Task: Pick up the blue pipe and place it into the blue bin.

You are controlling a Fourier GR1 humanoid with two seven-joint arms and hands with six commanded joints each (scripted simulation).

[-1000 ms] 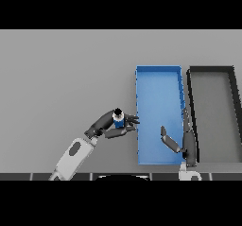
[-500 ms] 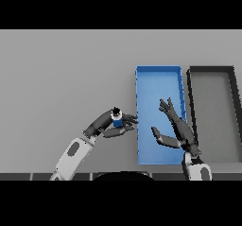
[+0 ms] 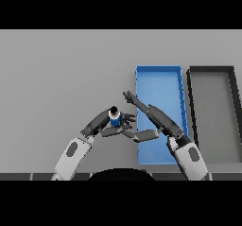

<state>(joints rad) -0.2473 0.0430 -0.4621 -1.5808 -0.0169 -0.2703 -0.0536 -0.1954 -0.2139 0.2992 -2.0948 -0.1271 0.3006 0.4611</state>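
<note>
My left hand (image 3: pixel 108 124) sits over the grey surface (image 3: pixel 61 78), left of the bins, with its fingers and thumb curled round the blue pipe (image 3: pixel 114 119). The pipe stands upright in that grip, its dark top end showing, just outside the blue bin's left wall. My right hand (image 3: pixel 152 116) reaches in from the lower right across that same wall, fingers straight and spread, thumb stretched toward the pipe, holding nothing. The blue bin (image 3: pixel 159 70) lies next, long side running away from me. The dark bin (image 3: pixel 211 70) lies just beside it, farthest right.
</note>
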